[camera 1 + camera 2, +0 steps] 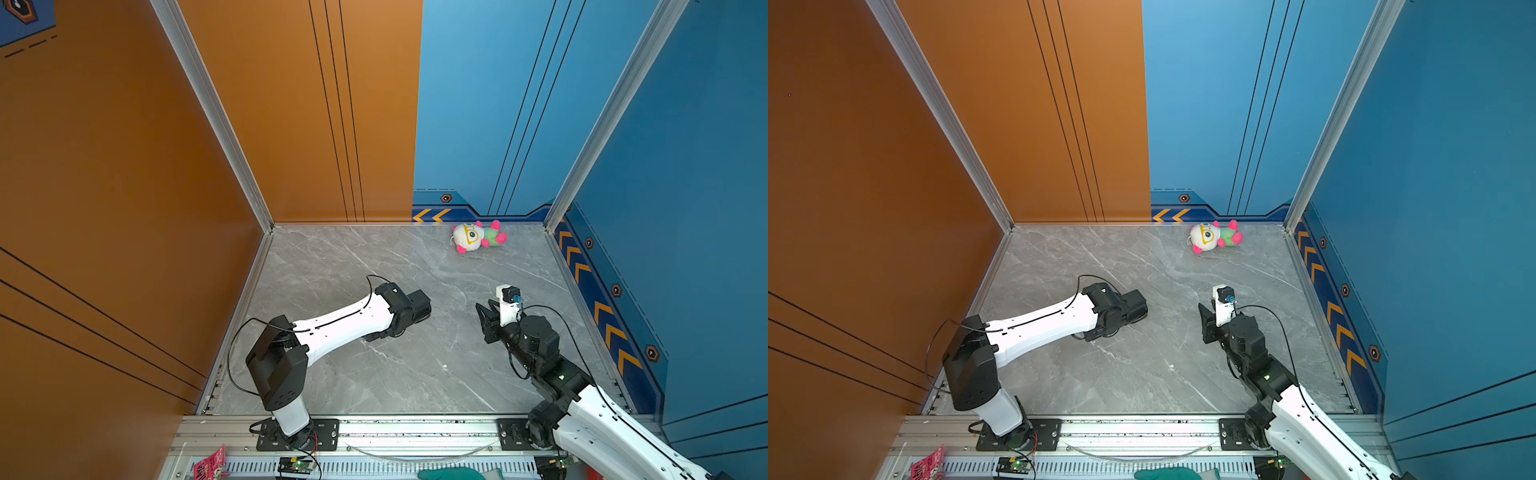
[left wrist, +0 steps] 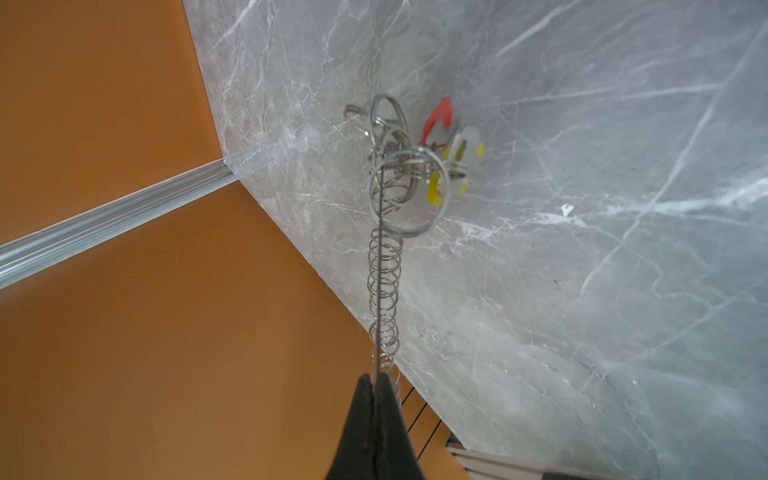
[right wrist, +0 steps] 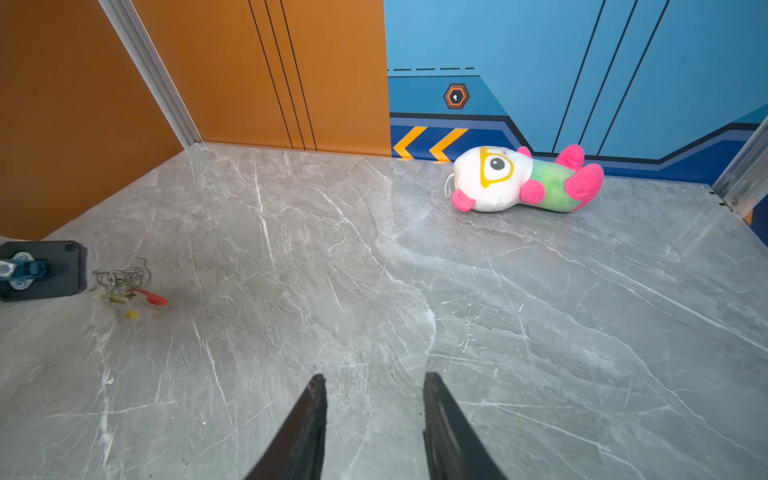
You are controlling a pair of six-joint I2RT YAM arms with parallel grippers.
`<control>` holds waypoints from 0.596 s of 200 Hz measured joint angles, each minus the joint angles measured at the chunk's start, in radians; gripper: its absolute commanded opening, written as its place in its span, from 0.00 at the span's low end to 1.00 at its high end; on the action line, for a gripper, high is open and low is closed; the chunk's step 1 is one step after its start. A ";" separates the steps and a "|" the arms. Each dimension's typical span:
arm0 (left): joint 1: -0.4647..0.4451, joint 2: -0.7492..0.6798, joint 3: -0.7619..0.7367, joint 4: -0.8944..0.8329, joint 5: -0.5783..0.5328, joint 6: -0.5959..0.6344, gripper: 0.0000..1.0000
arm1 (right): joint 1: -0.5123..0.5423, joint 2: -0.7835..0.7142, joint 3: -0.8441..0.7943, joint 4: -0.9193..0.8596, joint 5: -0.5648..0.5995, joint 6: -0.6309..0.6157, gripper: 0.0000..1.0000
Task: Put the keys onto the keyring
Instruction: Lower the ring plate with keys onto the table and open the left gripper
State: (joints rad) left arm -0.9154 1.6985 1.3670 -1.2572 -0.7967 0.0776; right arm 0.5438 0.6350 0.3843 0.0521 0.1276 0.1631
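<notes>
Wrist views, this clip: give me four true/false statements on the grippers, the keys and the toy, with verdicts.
1. The left gripper is shut on the keyring, pinching its wire. True.
2. The right gripper is open, with nothing between its fingers. True.
3. The plush toy stands upright between the grippers. False: it lies on its side by the blue wall, away from both.
4. Both keys lie beside the plush toy. False: the red key and yellow key sit among the keyring's rings.
</notes>
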 measured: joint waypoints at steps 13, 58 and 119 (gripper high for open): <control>0.010 0.014 0.005 0.036 0.000 0.000 0.00 | 0.000 -0.003 0.000 0.000 0.000 0.003 0.41; 0.057 0.174 0.079 0.196 -0.055 0.002 0.00 | 0.000 -0.003 0.000 -0.001 -0.005 0.022 0.42; 0.174 0.385 0.266 0.336 -0.154 0.113 0.00 | -0.001 -0.042 0.000 -0.011 -0.020 0.021 0.44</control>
State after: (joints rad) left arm -0.7410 2.0838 1.6333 -0.9215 -0.9508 0.1902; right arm 0.5430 0.5926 0.3843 0.0410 0.1078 0.1844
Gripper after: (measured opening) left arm 0.045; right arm 0.435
